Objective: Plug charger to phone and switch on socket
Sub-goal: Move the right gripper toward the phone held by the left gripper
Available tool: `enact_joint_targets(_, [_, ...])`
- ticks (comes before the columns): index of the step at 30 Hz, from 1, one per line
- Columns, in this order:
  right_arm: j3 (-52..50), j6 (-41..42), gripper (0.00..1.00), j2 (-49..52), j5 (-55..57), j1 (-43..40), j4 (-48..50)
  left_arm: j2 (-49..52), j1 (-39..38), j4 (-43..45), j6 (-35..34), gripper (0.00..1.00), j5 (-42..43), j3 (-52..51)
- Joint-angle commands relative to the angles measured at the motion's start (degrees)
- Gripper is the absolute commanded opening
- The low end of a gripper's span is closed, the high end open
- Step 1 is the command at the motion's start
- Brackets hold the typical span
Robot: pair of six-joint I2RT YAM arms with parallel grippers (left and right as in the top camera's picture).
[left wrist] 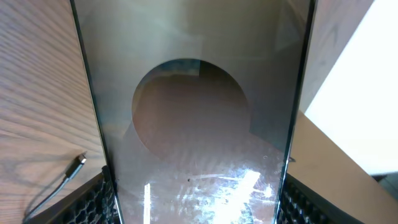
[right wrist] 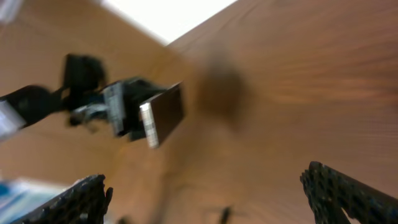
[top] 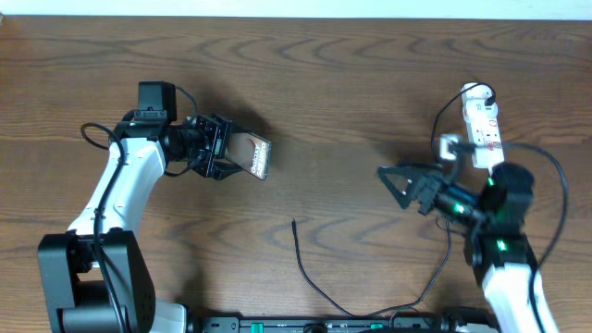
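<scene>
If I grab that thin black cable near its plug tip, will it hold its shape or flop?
Likely floppy: the thin black charger cable lies in loose curves on the wooden table. Probably light, being so thin; its small plug tip may droop or swing, so grip close behind it.

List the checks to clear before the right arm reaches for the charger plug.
1. Hold on the phone by the left gripper: ok, clamped between the fingers.
2. Is the right gripper open and empty: ok.
3. Is the charger plug tip lying loose with nothing covering it: ok.
4. Plug tip seated in the phone: not ok, well apart.
5. Phone's port turned toward the plug: cannot tell.
6. Switch position on the power strip: cannot tell.
</scene>
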Motion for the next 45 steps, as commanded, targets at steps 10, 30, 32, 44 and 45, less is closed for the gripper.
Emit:
enact_joint_targets(10, [4.04,24.74,0.99,20.96,-12.76,5.05,26.38,-1.7,-0.9,-6.25,0.11,0.07,-10.21,1.79])
enact_joint_targets(30, [4.04,37.05,0.87,22.25,23.21,34.25,18.91,-1.68,-7.15,-6.64,-3.76,0.07,-13.46,1.79])
enact_joint_targets(32, [4.04,37.64,0.86,22.25,27.12,36.22,18.58,-1.68,-8.0,-6.67,-3.93,0.07,-13.29,1.79])
enact_joint_targets(44, [4.04,36.28,0.84,22.27,34.01,41.24,16.35,-1.68,-15.15,-6.56,-9.11,0.07,-13.29,1.79])
enact_joint_targets(45, [4.04,36.0,0.83,22.27,34.01,41.29,16.28,-1.68,-15.67,-6.56,-9.35,0.08,-13.29,1.79])
